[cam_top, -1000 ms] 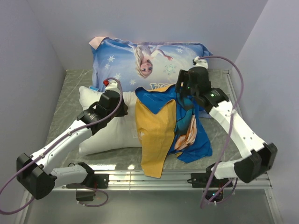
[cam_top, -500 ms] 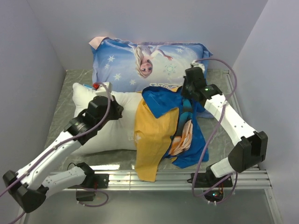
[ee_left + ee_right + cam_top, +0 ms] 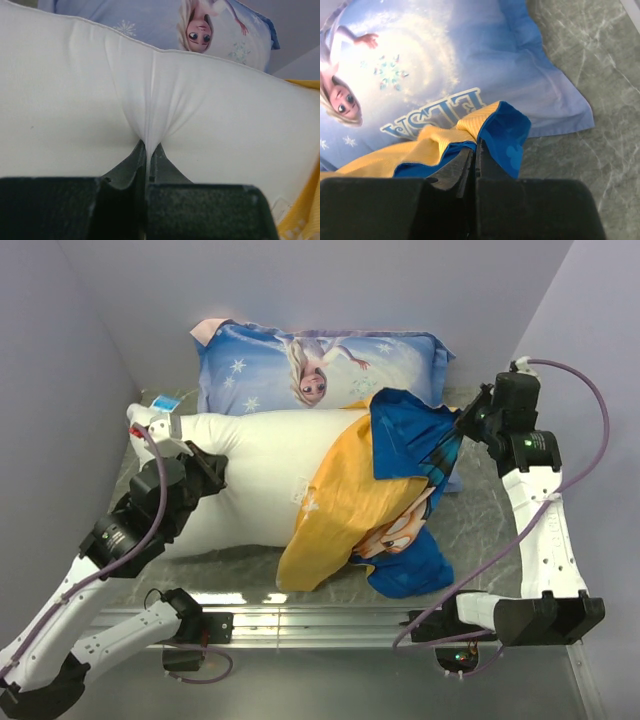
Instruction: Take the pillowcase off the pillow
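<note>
The white pillow lies across the table, its left two thirds bare. My left gripper is shut on a pinched fold of the pillow near its left end, with the fabric puckering into the left gripper. The yellow and blue pillowcase covers the pillow's right end and droops toward the front edge. My right gripper is shut on the pillowcase's blue-lined corner at the back right, and the cloth hangs down and to the left from the right gripper.
A light blue Elsa-print pillow leans against the back wall just behind the white one and lies under the held corner. Grey marbled table shows at the right. Walls close in on the left, right and back.
My right gripper has shut on the pillowcase corner and pulled it back and to the right. My left arm has dragged the pillow left, so more white pillow shows.
</note>
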`<state>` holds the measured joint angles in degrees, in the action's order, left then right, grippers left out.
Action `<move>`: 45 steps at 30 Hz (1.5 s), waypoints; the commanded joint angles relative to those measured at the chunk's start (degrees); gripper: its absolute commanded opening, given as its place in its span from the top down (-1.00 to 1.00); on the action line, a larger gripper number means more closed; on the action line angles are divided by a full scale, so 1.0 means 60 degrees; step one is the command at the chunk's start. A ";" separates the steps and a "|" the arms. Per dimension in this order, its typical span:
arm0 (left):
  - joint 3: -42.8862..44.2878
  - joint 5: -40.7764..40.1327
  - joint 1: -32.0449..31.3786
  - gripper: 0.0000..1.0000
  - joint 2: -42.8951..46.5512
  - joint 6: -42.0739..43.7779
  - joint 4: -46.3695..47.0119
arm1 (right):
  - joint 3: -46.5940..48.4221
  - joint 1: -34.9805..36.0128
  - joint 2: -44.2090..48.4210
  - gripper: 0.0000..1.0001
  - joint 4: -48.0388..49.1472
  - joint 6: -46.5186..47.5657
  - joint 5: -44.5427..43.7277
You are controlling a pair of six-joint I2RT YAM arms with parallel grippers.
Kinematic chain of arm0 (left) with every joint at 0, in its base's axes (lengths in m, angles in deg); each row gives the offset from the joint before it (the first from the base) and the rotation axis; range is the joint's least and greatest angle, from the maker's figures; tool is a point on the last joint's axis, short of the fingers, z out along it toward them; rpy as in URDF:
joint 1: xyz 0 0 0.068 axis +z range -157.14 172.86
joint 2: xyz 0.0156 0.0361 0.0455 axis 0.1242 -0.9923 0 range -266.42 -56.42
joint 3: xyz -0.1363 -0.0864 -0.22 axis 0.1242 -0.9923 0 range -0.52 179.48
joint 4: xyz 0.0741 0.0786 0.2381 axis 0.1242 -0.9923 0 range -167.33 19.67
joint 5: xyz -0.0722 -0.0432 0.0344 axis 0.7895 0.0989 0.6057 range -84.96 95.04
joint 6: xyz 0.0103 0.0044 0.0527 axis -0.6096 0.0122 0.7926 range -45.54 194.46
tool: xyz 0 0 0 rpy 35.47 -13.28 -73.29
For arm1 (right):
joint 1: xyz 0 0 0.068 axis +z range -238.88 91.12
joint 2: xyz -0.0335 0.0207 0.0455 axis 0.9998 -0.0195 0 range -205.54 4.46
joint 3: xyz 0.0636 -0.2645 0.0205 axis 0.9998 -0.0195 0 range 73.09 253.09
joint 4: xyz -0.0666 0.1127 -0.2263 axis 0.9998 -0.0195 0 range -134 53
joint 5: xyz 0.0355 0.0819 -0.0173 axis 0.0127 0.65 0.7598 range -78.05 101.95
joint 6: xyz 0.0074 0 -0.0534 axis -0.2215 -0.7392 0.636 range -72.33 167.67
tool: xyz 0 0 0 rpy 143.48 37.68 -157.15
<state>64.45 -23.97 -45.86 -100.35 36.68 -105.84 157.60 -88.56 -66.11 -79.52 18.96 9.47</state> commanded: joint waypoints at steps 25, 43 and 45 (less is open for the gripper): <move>0.1696 -0.2941 0.0257 0.99 -0.0984 0.0818 0.1099 | -0.3896 0.7015 0.3834 -0.70 0.0729 -0.0633 -0.2882; 0.1784 -0.2899 0.0272 0.99 -0.1366 0.0891 0.1084 | -0.6821 1.2442 0.0660 -0.78 0.4829 -0.4502 -0.4451; 0.1813 -0.2826 0.0257 0.99 -0.1366 0.0891 0.1113 | -0.6513 1.2457 -0.0318 -0.77 0.4890 -0.4546 -0.4304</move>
<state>72.56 -41.02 -44.24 -110.25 42.32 -109.25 115.83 -14.12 -62.28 -57.51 -5.67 -14.82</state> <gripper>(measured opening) 0.044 0.885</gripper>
